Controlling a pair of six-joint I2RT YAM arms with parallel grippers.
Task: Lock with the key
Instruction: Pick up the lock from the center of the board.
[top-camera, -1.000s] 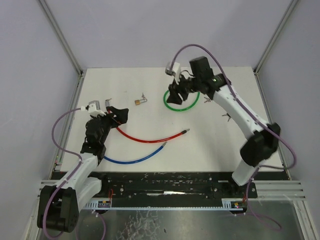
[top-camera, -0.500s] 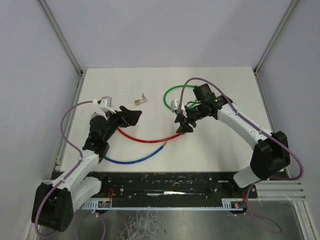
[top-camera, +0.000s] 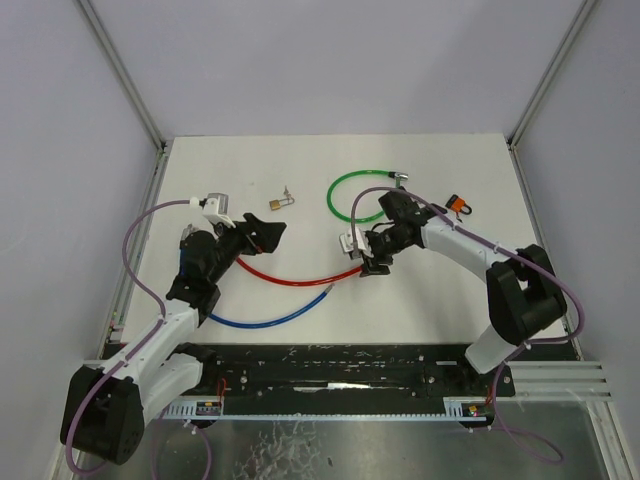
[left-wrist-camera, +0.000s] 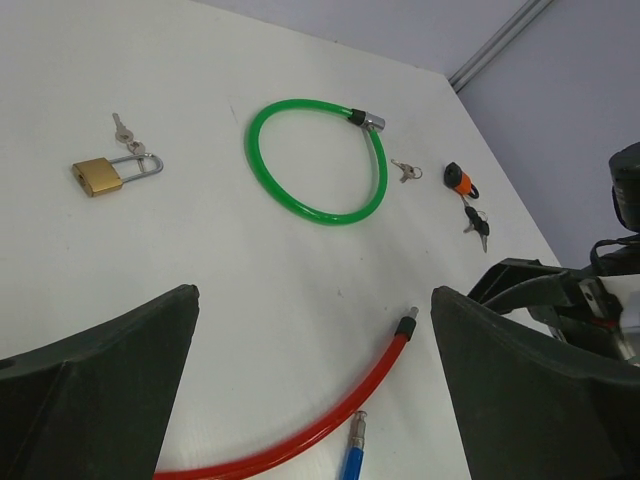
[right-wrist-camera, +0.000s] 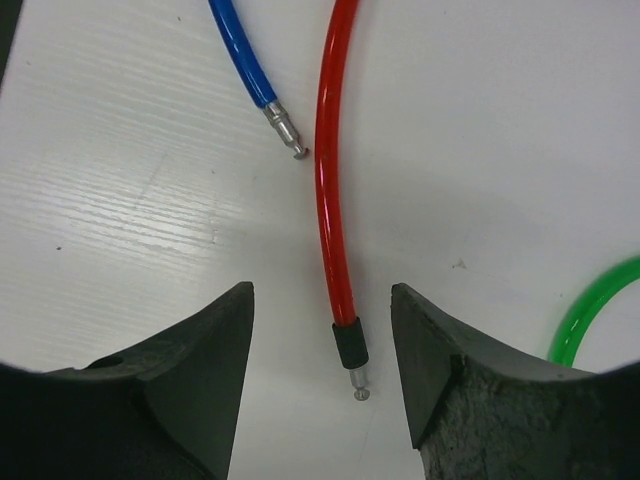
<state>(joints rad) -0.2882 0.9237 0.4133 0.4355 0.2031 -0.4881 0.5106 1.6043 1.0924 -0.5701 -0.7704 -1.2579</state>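
White table (top-camera: 470, 300), top view as the clock face. Left gripper (top-camera: 260, 232) hovers at about 9 o'clock, jaws spread wide, nothing between them, pointing toward 2 o'clock. Right gripper (top-camera: 370, 262) is down just past centre at 5 o'clock, jaws parted and straddling the plug end of the red cable (top-camera: 290, 277) – wrist view shows a gap on both sides, no contact with it. The red cable arcs from there toward 8 o'clock. Blue cable (top-camera: 265, 322) curves below it at 7 o'clock, its metal tip just beside the red one, apart from it. Green cable (top-camera: 340, 208) lies as a closed loop at 12 o'clock, its silver lock head at the loop's 1 o'clock. Brass padlock (left-wrist-camera: 97, 176) lies flat at 11 o'clock, shackle toward 3, with its key (left-wrist-camera: 122, 130) just beside the shackle – untouched. Orange padlock (left-wrist-camera: 458, 180) with dark keys (left-wrist-camera: 477, 222) at 2 o'clock; small silver keys (left-wrist-camera: 405, 170) lie between that padlock and green loop.
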